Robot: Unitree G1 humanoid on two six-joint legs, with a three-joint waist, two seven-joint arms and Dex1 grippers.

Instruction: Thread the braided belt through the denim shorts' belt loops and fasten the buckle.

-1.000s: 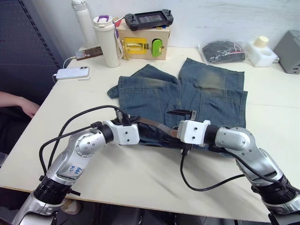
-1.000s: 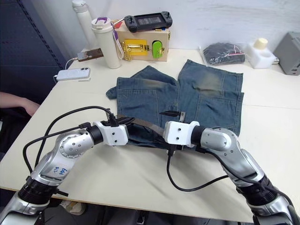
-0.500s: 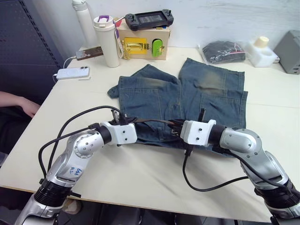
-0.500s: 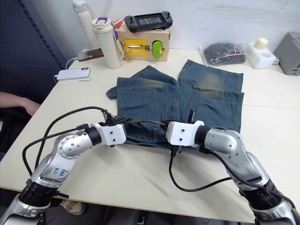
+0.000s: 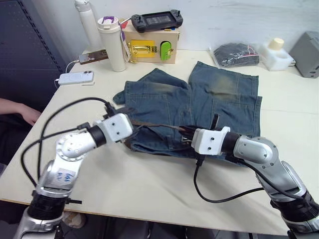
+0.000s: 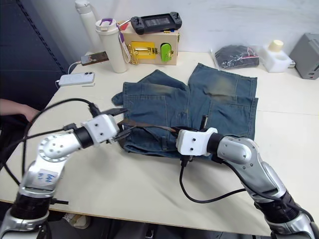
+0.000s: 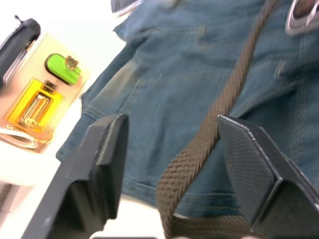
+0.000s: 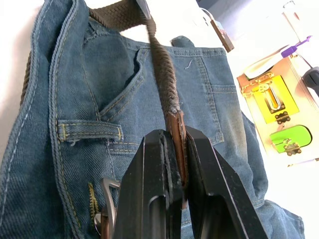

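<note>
The denim shorts (image 5: 219, 94) lie flat on the table, waistband towards me. The braided belt (image 5: 157, 126) runs as a brown strap along the waistband between my two grippers. My right gripper (image 5: 186, 132) is shut on the belt's leather tip (image 8: 175, 130), just above a belt loop (image 8: 89, 130). My left gripper (image 6: 121, 123) stands open at the shorts' left corner; the strap (image 7: 214, 134) passes loosely between its fingers (image 7: 107, 149). A small silver frame (image 8: 107, 191), seemingly the buckle, lies by the fly.
At the back stand a white tumbler (image 5: 112, 42), a wooden latch box (image 5: 149, 47) with a game controller (image 5: 157, 20) on top, a bagged black bundle (image 5: 234, 54) and a grey box (image 5: 309, 47). A phone (image 5: 75, 78) and a person's hand (image 5: 20, 112) are at left.
My right gripper closed on the belt's tip. My left gripper then let go of the strap, opened and drew back to the left.
</note>
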